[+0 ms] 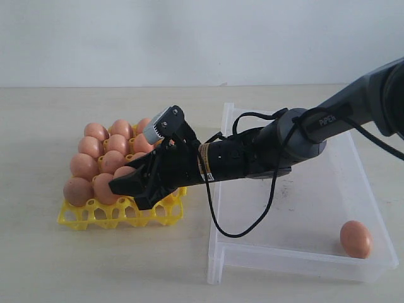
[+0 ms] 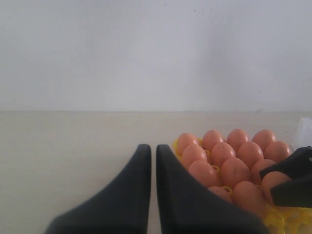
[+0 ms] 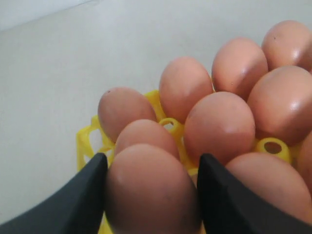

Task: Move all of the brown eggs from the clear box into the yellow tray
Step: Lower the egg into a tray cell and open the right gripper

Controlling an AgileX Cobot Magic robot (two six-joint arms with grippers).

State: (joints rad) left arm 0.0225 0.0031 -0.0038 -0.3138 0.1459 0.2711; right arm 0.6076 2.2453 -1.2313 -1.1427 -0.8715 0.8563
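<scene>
Brown eggs (image 1: 104, 154) crowd yellow tray (image 1: 82, 218), left on counter (image 1: 38, 126). Left pincer (image 2: 153, 148) pressed together, apart from tray. Right pincer (image 3: 152, 160) over tray's near side, pinching one egg (image 3: 151, 195) between its fingers. Clear box (image 1: 303, 259) at right: single egg (image 1: 356, 238) in near right corner.

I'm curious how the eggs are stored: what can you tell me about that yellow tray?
The yellow tray is a bright plastic lattice of cups and posts, lying flat on the pale table, just beside the clear box. Brown eggs fill most of it; bare lattice shows along its near edge.
</scene>
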